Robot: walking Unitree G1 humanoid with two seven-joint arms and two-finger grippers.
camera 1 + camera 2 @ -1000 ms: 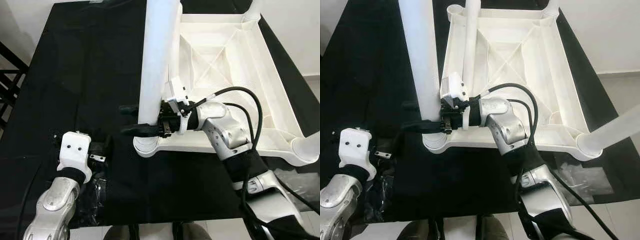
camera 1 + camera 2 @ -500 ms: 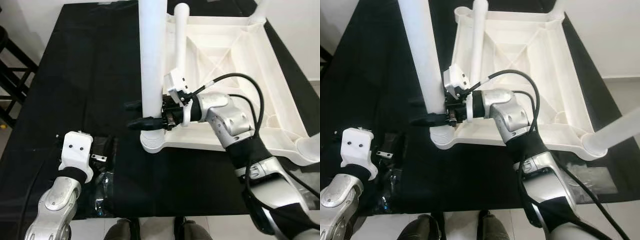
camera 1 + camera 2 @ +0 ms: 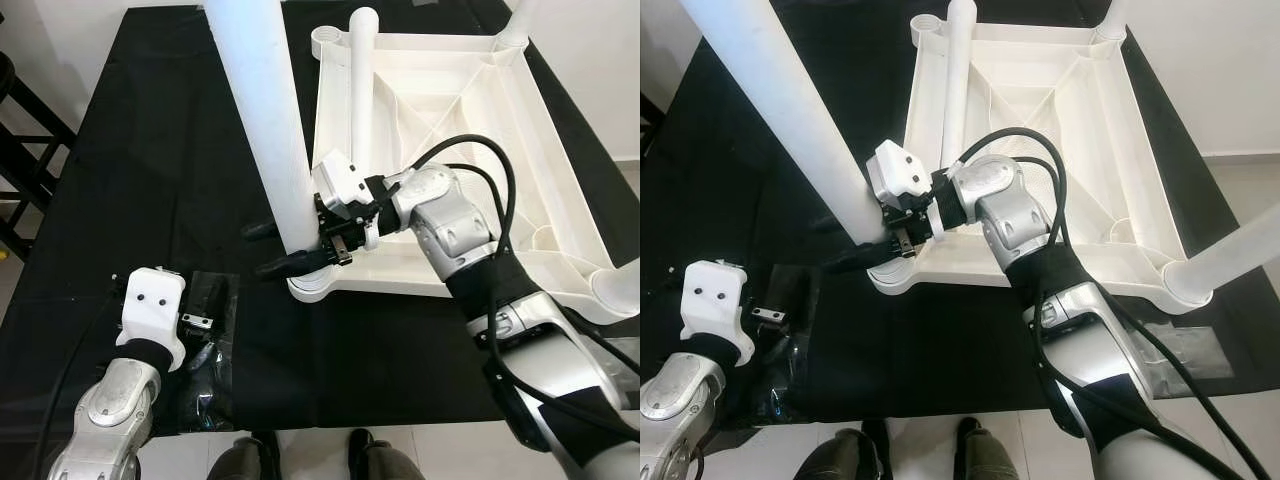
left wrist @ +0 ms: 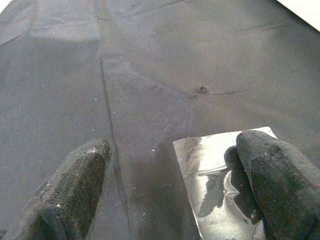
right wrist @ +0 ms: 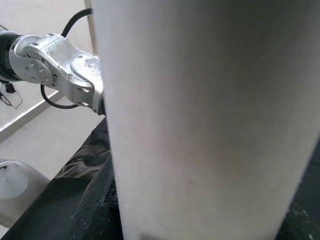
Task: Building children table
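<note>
An upturned white plastic tabletop (image 3: 470, 110) is lying underside-up on the table (image 3: 150, 150), which is draped in black cloth. The right claw (image 3: 275, 248) is reaching across the tabletop's near edge and pinching the base of a white leg (image 3: 262, 120), one black finger showing on each side of it. That leg is tilting away from upright, its upper end leaning toward the robot's left, while its foot is sitting at the near left corner socket (image 3: 315, 288) of the tabletop.

The right eye view is showing more of another leg (image 3: 1230, 262) sticking out of the near right corner, and a further leg (image 3: 958, 75) lying along the tabletop's left side. The right wrist view is bringing the gripped leg (image 5: 200, 115) up very close, with the robot's left arm behind it.

The left claw (image 4: 170, 175) is resting low over the black cloth near the table's front left, its fingers (image 4: 75, 185) spread wide apart and holding nothing. The left wrist view is revealing a shiny clear plastic bag (image 4: 215, 175) lying flat between the fingers, touching one of them; the head views are showing that bag (image 3: 205, 340) as a crumpled glossy patch beside the left wrist.

No writing or brand mark can be read anywhere. A person's shoes (image 3: 840, 455) are showing at the table's near edge.
</note>
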